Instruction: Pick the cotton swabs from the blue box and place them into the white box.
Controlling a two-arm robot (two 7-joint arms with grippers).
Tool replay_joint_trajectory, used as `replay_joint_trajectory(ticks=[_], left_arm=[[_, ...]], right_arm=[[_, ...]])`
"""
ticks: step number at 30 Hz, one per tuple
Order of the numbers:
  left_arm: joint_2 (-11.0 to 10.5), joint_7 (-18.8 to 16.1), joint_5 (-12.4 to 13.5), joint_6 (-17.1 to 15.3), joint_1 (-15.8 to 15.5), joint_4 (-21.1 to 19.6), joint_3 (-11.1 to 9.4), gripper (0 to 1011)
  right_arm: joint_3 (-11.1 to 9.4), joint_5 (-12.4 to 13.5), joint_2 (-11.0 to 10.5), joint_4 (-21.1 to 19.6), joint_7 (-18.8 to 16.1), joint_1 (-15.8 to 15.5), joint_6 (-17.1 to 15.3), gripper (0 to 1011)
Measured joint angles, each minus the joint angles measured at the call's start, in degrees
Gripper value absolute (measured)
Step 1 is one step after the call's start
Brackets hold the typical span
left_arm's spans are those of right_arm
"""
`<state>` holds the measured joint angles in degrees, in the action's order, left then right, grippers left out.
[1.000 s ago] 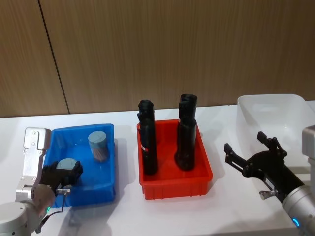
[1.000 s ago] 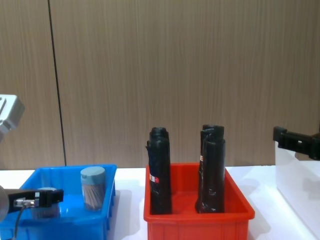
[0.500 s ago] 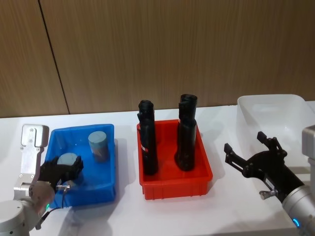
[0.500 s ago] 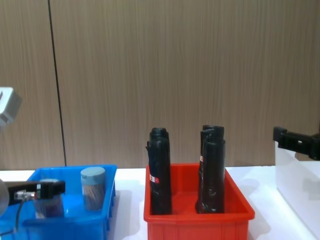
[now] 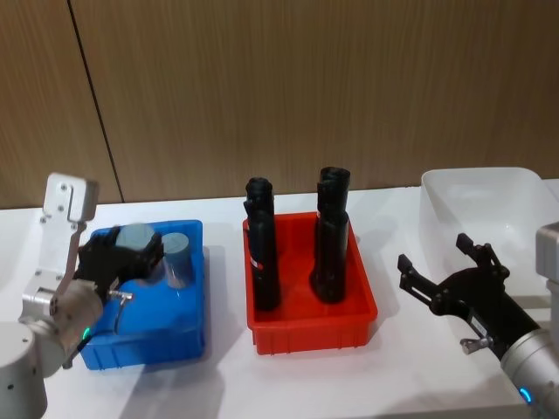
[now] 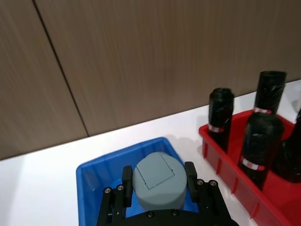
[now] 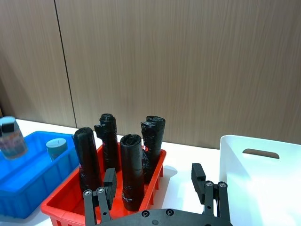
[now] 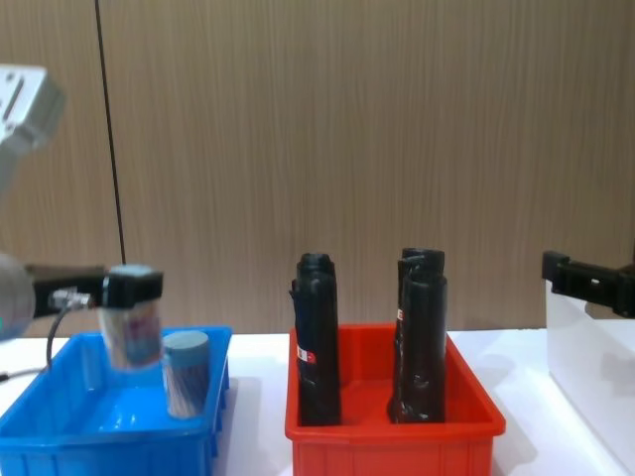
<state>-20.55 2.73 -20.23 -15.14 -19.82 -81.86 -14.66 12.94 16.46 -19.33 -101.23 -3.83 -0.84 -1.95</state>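
Note:
My left gripper (image 5: 131, 254) is shut on one tub of cotton swabs (image 5: 138, 237), a clear cylinder with a pale blue-grey lid, and holds it upright above the blue box (image 5: 148, 346). The chest view shows that tub (image 8: 132, 328) in the air over the box's rim (image 8: 109, 446). From the left wrist view its lid (image 6: 157, 180) sits between the black fingers (image 6: 127, 181). A second tub of cotton swabs (image 5: 177, 257) stands inside the blue box. The white box (image 5: 524, 188) is at the far right. In front of it hovers my right gripper (image 5: 434, 251), open with nothing in it.
A red bin (image 5: 314, 333) sits between the blue and white boxes, holding tall rolls of black plastic bags that rise well above its rim. A wooden wall closes the back. White tabletop lies bare between the red bin and the white box.
My left gripper has risen with the swab tub, from low inside the blue box to above its rim. The right arm has stayed still.

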Motion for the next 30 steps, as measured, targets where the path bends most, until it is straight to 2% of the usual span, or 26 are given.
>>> replay_joint_trajectory(ticks=[3,13,14,16,17,30], left_arm=[[-0.16,1.46,0.63,-0.35,-0.26,-1.11,0.05,669],[-0.38,9.65,2.62,-1.88,-2.66,-5.01,-0.02,669],[-0.38,9.65,2.62,-1.88,-2.66,-5.01,-0.02,669],[-0.18,12.12,2.91,-2.24,-3.57,-5.44,-0.16,669],[-0.18,12.12,2.91,-2.24,-3.57,-5.44,-0.16,669],[1.72,23.33,3.34,-3.1,-8.29,-4.66,-1.4,669]], right_arm=[[0.0,0.0,0.0,0.0,0.0,0.0,0.0,1002],[0.0,0.0,0.0,0.0,0.0,0.0,0.0,1002],[0.0,0.0,0.0,0.0,0.0,0.0,0.0,1002],[0.0,0.0,0.0,0.0,0.0,0.0,0.0,1002],[0.0,0.0,0.0,0.0,0.0,0.0,0.0,1002],[0.0,0.0,0.0,0.0,0.0,0.0,0.0,1002]])
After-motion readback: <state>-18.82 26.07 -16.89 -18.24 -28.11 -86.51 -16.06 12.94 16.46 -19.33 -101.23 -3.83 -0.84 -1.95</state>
